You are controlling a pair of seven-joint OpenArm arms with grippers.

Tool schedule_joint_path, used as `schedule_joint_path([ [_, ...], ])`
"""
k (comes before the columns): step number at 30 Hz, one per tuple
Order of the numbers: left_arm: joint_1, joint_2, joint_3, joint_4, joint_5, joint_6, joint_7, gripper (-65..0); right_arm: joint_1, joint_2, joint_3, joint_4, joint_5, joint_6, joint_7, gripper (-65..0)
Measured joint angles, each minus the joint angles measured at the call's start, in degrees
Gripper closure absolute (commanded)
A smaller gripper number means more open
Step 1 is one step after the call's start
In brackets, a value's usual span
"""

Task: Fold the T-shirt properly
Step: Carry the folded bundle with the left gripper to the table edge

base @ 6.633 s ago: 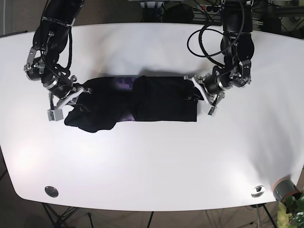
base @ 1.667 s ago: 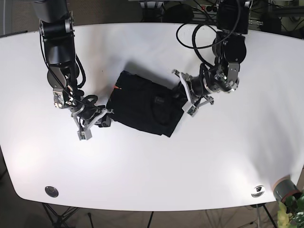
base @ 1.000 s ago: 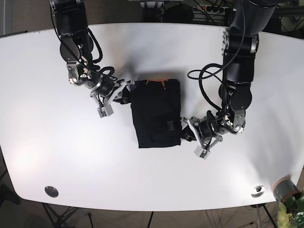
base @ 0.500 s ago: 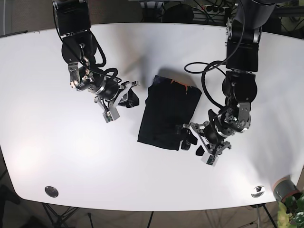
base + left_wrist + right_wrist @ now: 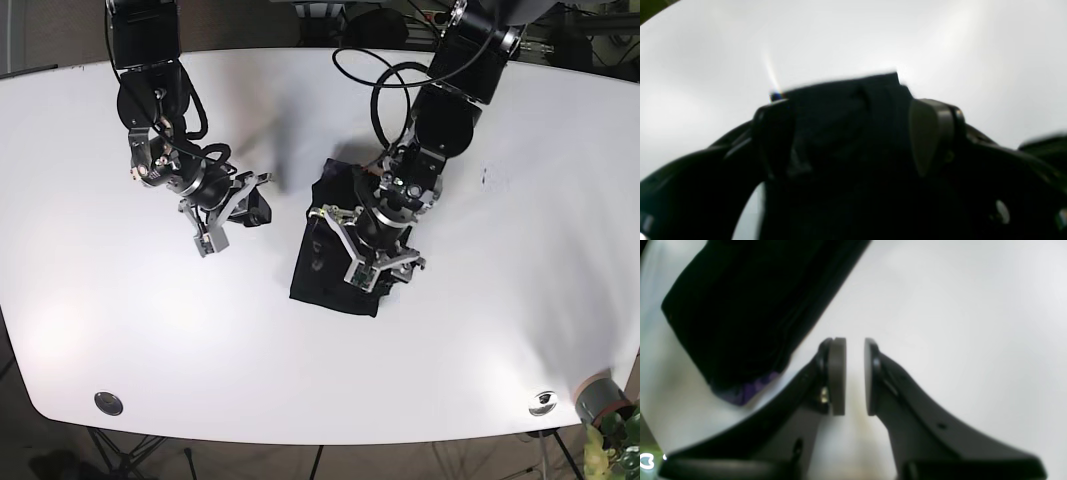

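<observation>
T-shirt point(image 5: 340, 250), black and folded into a compact, slightly tilted rectangle, lies near the middle of the white table point(image 5: 320, 370). In the base view the left gripper point(image 5: 372, 252) hovers over the shirt's right half, raised above the cloth. Its wrist view shows dark fabric point(image 5: 843, 110) filling the space between the two fingers point(image 5: 930, 133), which stand wide apart; they pinch no cloth. The right gripper point(image 5: 228, 215) rests over bare table to the left of the shirt, near it but apart. In its wrist view the two pads point(image 5: 837, 376) face each other with only a narrow gap, holding nothing, and the shirt's corner point(image 5: 740, 316) lies at upper left, showing a purple patch.
</observation>
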Motion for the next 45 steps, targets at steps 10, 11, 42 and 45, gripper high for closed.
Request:
schedule_joint_path([
  [10,2.5,0.9,0.5,-13.1,1.6,0.2,-11.8,-50.7,-0.9,0.1,0.3,0.6,0.1,0.02,0.0,-8.7],
  [11,2.4,0.3,0.5,-13.4,1.4,-0.8,-12.3,-50.7,-0.9,0.0,0.4,0.7,0.1,0.0,0.0,-8.7],
  [42,7.1,-36.5,-35.7,-37.5,-2.9,-30.7,-17.6,-50.6,-10.0,0.0,6.0,16.1,-0.6,-0.02,0.0,-8.7],
  [45,7.2,-38.8,-35.6,-41.9,-2.8,-31.8,-21.0,-50.6,-11.9,0.2,6.7,18.6,-0.5,0.24,-0.1,-8.7],
])
